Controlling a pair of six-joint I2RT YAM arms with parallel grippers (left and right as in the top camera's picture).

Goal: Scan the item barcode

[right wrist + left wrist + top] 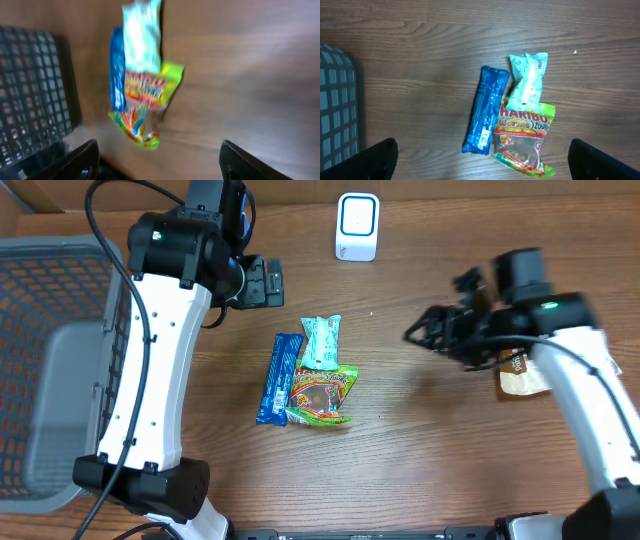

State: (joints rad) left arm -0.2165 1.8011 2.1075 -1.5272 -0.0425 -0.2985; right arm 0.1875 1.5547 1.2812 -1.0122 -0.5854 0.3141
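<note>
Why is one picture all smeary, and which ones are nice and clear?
Right wrist view: smeary all over, probably from camera motion, so the lettering on the Haribo bag is hard to read. Left wrist view: sharp, the bag's lettering reads easily and the blue bar is crisp. Overhead view: the snacks are sharp, only the right gripper looks blurred.

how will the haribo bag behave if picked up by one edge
The Haribo bag is probably floppy: thin crinkled film with loose sweets that would likely sag. Its glossy surface may slip. The pale green packet overlaps its top edge, so lifting may drag that along.
</note>
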